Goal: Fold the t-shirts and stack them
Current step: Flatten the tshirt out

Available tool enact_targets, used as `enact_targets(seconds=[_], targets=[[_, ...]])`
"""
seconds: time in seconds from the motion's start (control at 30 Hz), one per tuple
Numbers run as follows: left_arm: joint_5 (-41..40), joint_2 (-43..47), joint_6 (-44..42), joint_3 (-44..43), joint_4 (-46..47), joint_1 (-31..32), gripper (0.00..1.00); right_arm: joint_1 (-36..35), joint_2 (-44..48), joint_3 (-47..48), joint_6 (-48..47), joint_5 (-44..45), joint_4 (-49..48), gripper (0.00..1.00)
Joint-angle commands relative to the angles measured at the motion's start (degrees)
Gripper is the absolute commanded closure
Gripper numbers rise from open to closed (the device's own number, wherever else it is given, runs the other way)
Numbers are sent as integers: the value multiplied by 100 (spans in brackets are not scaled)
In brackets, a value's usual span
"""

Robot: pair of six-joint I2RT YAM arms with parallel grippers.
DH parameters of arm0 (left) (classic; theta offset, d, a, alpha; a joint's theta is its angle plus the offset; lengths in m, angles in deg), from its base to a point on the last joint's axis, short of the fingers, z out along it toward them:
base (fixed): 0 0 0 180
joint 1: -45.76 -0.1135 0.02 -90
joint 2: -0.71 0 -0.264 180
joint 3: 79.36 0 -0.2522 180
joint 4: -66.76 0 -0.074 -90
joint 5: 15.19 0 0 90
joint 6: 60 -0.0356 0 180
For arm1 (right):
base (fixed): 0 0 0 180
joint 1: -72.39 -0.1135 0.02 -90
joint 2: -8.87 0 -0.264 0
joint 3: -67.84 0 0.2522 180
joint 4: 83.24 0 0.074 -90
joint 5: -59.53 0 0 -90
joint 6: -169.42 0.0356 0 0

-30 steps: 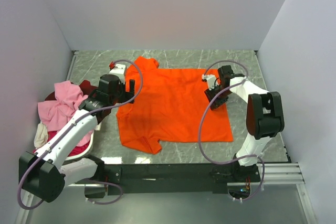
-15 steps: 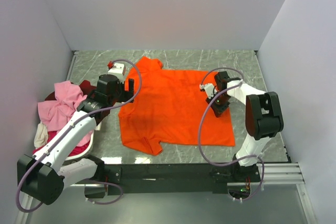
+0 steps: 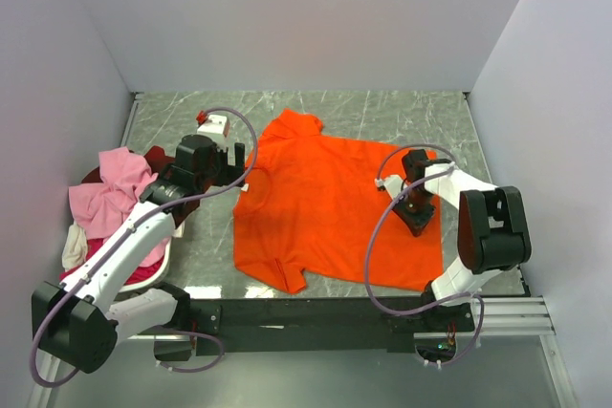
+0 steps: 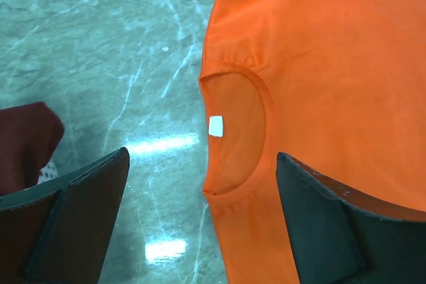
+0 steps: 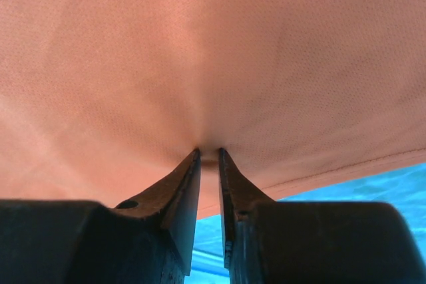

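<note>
The bright orange t-shirt (image 3: 325, 203) lies spread out on the marble table, collar to the left. My left gripper (image 3: 241, 167) is open and empty, hovering over the collar. In the left wrist view its fingers (image 4: 333, 224) straddle the collar's edge (image 4: 239, 184), with the white neck label (image 4: 215, 126) just ahead. My right gripper (image 3: 419, 215) is shut on the shirt near its right edge. In the right wrist view the jaws (image 5: 208, 154) pinch a fold of orange fabric (image 5: 213, 51). Pink, magenta and cream tees (image 3: 105, 200) lie heaped at the left.
A dark red cloth (image 3: 158, 160) sits at the edge of the heap and shows in the left wrist view (image 4: 26, 138). Bare marble (image 3: 182, 236) lies left of the orange shirt. White walls close in the back and both sides.
My right gripper has pulled the orange shirt to the right and toward the near edge. The collar has slid right with it. The left arm has barely moved.
</note>
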Motion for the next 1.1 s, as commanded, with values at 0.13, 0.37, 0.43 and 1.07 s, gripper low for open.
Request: enact_targets(seconds=[0.13,0.37,0.43,1.07], targets=[[2124,-555,428,-506,531,-748,6,491,347,67,-228,-352,287,73],[3207,-2898,859,-2174,453,-1004,13,773,330,1060,96,-1801,385,68],[3129,-3463,824,-2974,304,-1004,15,773,321,1306,228,-2189,332,68],[3392,-8071,859,-7581,-418,-1118,27,1186,426,1800,818,-3465,-196,66]])
